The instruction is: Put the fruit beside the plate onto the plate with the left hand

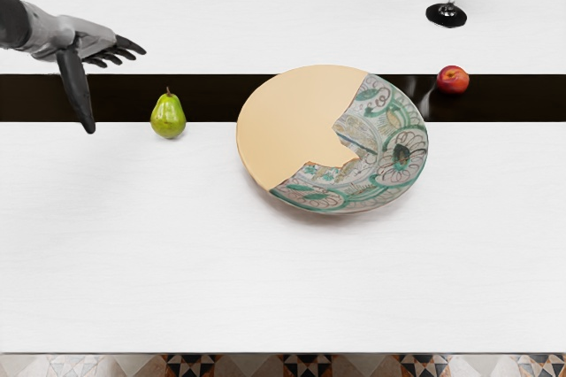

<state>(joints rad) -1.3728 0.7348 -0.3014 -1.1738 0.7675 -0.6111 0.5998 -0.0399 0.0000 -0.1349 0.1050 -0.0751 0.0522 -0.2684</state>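
Patterned floor tiles (309, 365) show below the near edge of a white table (283, 288). At mid-table lies a plate (292, 120), half plain tan, half painted with green scrolls. The green pear (168, 117) stands upright on the table just left of it, apart from its rim. A red fruit (453, 80) sits toward the right edge on a dark band (53, 98). The left hand (86, 46) hovers at the left edge, fingers (124, 48) spread and holding nothing. A wine glass (449, 5) stands at the far right corner.

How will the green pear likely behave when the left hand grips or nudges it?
The pear stands upright, wide below and narrow on top, so a sideways nudge would probably tip it over. Its skin looks smooth and glossy, so it may slip from the open fingers of the left hand unless held around the wider lower half.
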